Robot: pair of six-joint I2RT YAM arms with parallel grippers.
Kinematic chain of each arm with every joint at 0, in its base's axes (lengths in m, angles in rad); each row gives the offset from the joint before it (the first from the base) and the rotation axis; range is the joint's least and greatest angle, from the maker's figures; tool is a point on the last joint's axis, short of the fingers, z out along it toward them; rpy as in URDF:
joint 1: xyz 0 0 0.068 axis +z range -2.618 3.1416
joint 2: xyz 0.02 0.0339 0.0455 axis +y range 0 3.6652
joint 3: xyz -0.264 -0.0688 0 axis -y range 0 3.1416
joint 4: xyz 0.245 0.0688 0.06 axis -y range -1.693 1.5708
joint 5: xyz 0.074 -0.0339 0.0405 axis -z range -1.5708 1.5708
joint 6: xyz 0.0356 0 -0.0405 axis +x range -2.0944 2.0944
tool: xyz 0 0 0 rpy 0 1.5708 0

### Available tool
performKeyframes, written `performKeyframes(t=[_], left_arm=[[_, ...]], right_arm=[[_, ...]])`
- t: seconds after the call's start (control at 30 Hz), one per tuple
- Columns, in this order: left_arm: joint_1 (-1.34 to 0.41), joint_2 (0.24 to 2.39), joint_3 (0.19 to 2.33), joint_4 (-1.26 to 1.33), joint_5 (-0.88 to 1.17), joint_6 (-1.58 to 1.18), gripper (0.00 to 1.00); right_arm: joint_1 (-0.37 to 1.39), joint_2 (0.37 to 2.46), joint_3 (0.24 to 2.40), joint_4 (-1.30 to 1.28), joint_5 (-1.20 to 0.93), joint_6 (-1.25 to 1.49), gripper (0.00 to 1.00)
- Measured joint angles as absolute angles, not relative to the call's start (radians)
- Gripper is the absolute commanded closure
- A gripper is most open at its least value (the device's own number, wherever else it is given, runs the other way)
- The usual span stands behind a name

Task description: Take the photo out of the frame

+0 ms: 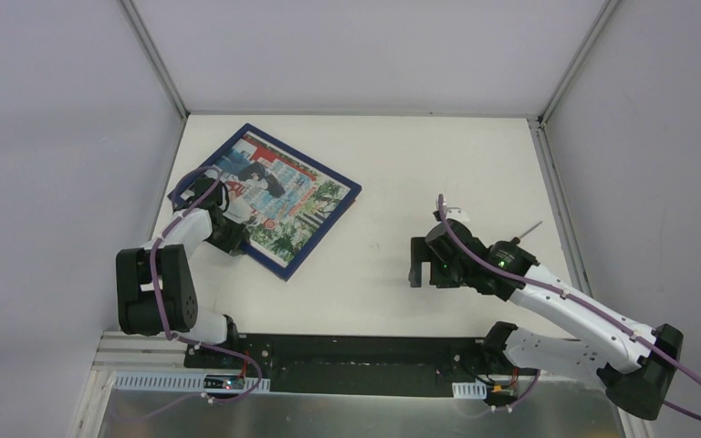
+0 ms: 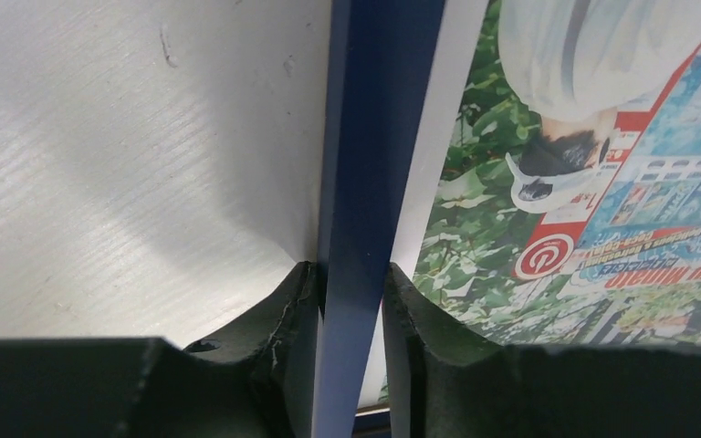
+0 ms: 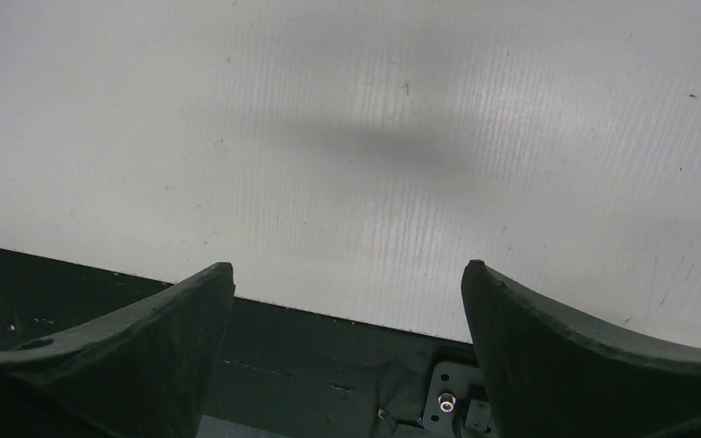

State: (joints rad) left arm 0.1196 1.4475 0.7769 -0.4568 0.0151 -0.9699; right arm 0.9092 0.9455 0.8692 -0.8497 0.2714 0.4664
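- The right gripper [image 1: 417,267] hangs over bare table [image 1: 438,164] a little beyond the black rail [image 1: 356,351] that carries both arm bases. It lies well apart from the frame, off to that frame's right.
- In the right wrist view, the right gripper [image 3: 347,301] has its jaws spread wide. Only the white table [image 3: 347,137] and the edge of the dark rail [image 3: 329,365] show between its fingers [image 3: 173,319].
- On the left side, the left gripper [image 1: 235,242] reaches out to the frame's near-left edge, close to its nearest corner.
- In the left wrist view, the left gripper [image 2: 351,301] is clamped on the frame [image 2: 374,137]. One finger [image 2: 283,310] presses the outer side of the navy border and the other [image 2: 415,319] the inner side, with the blue strip running up between them.
- Just inside that border are the white margin and green foliage of the photo [image 2: 557,182], and the inner finger sits at the photo's edge.
- From above, the frame [image 1: 303,160] lies turned like a diamond on the left half of the table, with its picture side up.
- The photo [image 1: 278,196] fills the frame inside the navy border and extends away from the left gripper toward the far wall.
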Motion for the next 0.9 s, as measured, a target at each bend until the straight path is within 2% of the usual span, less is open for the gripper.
performKeyframes(t=[0.27, 0.53, 0.9], left_arm=[[0.120, 1.411, 0.783, -0.501, 0.017, -0.922, 0.84], [0.120, 1.338, 0.849, -0.603, 0.002, -0.886, 0.99], [0.120, 1.325, 0.940, -0.646, 0.012, -0.872, 1.00]], right_arm=[[0.909, 0.947, 0.869, -0.849, 0.271, 0.463, 0.01], [0.908, 0.963, 0.869, -0.849, 0.270, 0.463, 0.01], [0.907, 0.983, 0.869, -0.849, 0.260, 0.462, 0.01]])
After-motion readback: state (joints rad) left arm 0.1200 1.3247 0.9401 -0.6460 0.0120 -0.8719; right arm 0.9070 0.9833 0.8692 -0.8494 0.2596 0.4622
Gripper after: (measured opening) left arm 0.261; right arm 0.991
